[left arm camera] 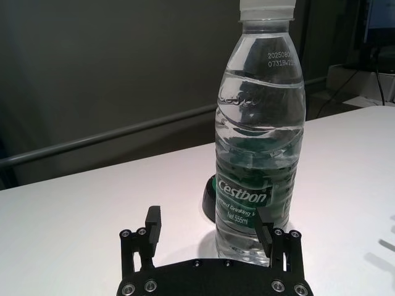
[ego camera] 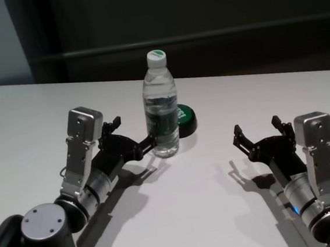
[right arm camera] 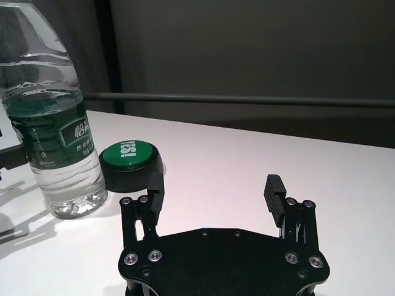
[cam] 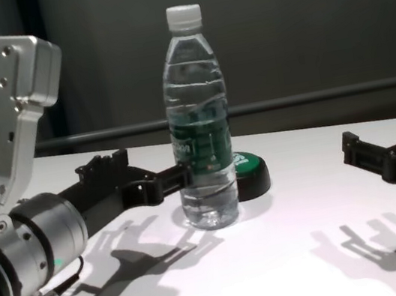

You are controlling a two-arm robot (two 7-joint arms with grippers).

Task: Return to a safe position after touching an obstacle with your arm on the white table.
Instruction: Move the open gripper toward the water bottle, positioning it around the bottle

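White table [ego camera: 220, 211]: left gripper [ego camera: 132, 137] open against bottle [ego camera: 161, 109].

head: high, looking down
chest: low, level
wrists: close behind fingers
shared: bottle [ego camera: 161, 109] on table [ego camera: 220, 211]

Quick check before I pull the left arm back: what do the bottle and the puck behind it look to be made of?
The bottle looks like thin clear plastic: ribbed walls you can see water through, a white screw cap, a glossy dark green label. The puck seems hard plastic, with a smooth black base and a shiny green top; its exact material is uncertain. The left gripper sits beside the bottle, fingers open.
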